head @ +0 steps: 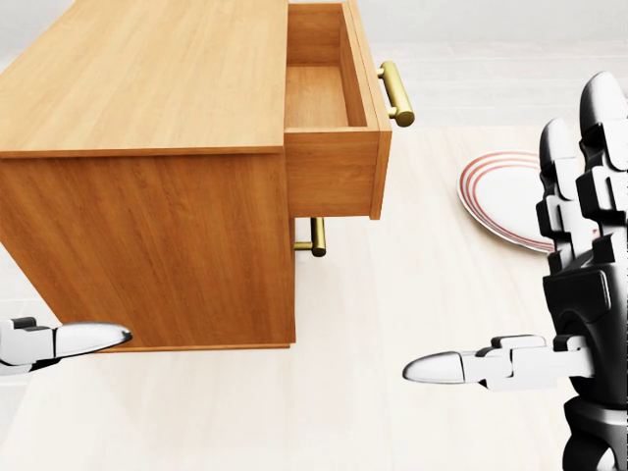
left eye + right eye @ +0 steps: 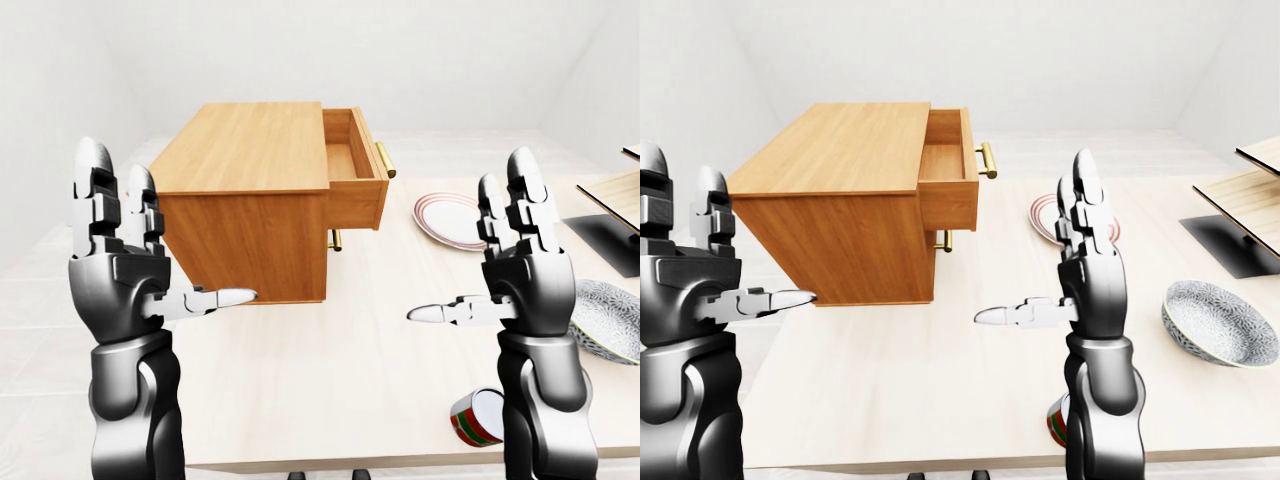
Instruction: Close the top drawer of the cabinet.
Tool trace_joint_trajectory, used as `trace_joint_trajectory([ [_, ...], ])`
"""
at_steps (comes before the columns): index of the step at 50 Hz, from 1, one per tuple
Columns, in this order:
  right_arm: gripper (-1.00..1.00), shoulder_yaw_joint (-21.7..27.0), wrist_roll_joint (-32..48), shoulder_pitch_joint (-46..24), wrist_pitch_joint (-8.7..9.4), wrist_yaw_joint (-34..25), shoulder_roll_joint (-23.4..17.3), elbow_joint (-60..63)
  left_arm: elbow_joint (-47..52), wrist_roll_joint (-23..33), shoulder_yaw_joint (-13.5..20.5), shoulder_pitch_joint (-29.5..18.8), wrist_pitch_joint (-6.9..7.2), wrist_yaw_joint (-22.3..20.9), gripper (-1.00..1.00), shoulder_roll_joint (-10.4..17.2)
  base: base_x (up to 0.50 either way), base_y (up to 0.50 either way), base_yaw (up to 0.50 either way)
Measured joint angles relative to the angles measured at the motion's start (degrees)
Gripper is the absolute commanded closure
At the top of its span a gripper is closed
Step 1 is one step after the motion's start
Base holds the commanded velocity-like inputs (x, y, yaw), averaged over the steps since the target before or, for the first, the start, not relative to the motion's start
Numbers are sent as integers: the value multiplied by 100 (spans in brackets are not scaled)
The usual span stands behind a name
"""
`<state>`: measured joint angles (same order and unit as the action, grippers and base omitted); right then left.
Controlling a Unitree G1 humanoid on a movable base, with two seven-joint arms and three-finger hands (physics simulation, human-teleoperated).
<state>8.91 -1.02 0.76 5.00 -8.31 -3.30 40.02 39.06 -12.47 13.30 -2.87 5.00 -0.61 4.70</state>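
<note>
**Approach stage: top drawer open, neither hand on it**

The cabinet (image 2: 250,205) stands on the pale table (image 2: 380,370), toward the upper left of the left-eye view. Its top drawer (image 1: 332,118) is pulled out to the right of the carcass, the inside bare as far as can be seen. A brass bar handle (image 1: 395,92) runs along the drawer's face; a second brass handle (image 1: 316,236) shows below, on a lower front that sits flush (so only the top one needs attention).

The left hand (image 2: 120,265) is raised with fingers spread and released, thumb pointing inward, near the cabinet's lower left corner in the left-eye view but apart from it. The right hand (image 2: 520,270) is likewise upright and unclenched, holding nothing, well to the right of the drawer face and lower in the view. Neither touches cabinet or drawer.

Other items noted: a red-rimmed plate (image 2: 452,220) just right of the drawer, a patterned bowl (image 2: 1220,322) at the right, a red-and-green striped cup (image 2: 475,417) near the table's lower edge beside the right forearm.

Judgement: the work is at the reach-in step; closing has not begun. The next move calls for bringing the right hand up and left to the drawer face or handle, clearing the plate, then pushing leftward along the drawer's travel, squarely, lest the drawer skew or the cabinet slide on the table.
</note>
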Motion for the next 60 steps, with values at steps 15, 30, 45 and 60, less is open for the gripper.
trace_joint_trajectory([
  [15, -100, -6, 79, 23, 0, -29, 16, -75, 26, 15, -17, 17, 0, -9, -100, -5, 31, 7, 0],
  [30, -100, -8, 64, -45, 0, 47, 45, -167, 57, 180, -126, 85, 0, -88, -100, 3, 7, 2, 0],
  [45, -100, -4, 45, -168, 0, 159, 40, -348, 94, 380, -233, 155, 0, -179, -100, -12, 0, 0, 0],
  [60, -100, 24, 120, -964, 0, 572, -137, -1261, 87, 477, -272, 176, 0, -232, -100, -43, 0, 0, 0],
])
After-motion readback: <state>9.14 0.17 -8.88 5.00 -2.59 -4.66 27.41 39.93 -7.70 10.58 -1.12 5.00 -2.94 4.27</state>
